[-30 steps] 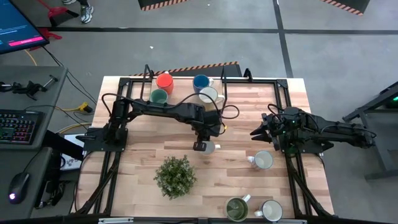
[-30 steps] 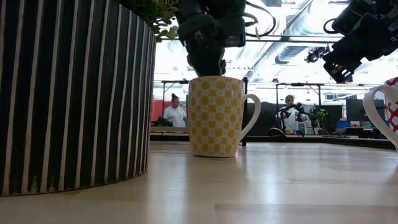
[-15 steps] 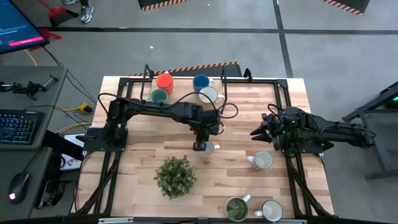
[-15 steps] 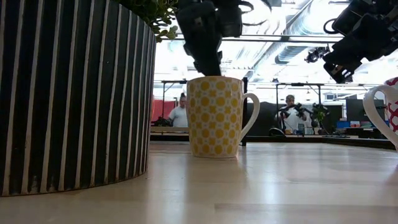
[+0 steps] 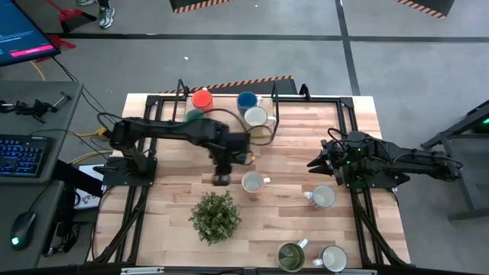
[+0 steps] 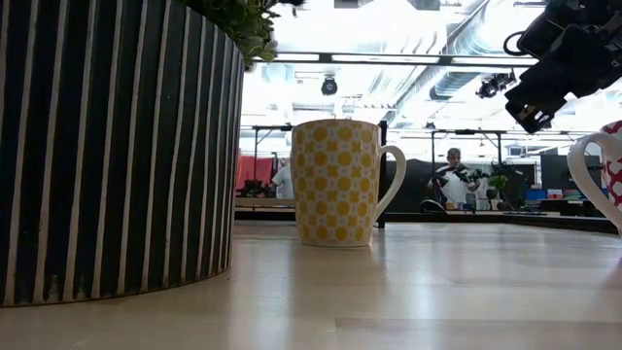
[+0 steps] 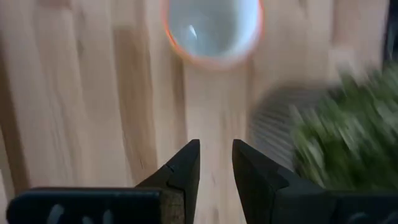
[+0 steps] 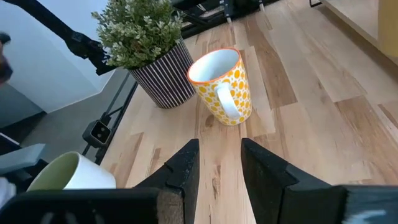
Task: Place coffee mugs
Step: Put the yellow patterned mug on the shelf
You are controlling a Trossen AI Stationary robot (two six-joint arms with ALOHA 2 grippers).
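**A:** Wood planks make up the table we work at, with a workshop room behind. Where are the mugs?

**B:** We count eight. An orange mug, a blue mug, a teal mug and a white mug cluster at the far edge. A yellow-dotted mug stands upright mid-table beside the plant. Another cream mug sits nearer our right arm, and an olive mug and a last white mug stand at the near edge.

**A:** And our grippers?

**B:** Our left gripper hangs just beside the dotted mug, holding nothing, its fingers parted by only a narrow gap. Our right gripper waits at the right side, also empty, its fingers a little apart.

**A:** Which way does the dotted mug lie from the fingers?

**B:** Straight ahead of the left fingers, apart from them, mouth up, so its axis is vertical. In the right wrist view its handle faces our right gripper. We judge it set down, and the far cluster lies nearer our left arm.
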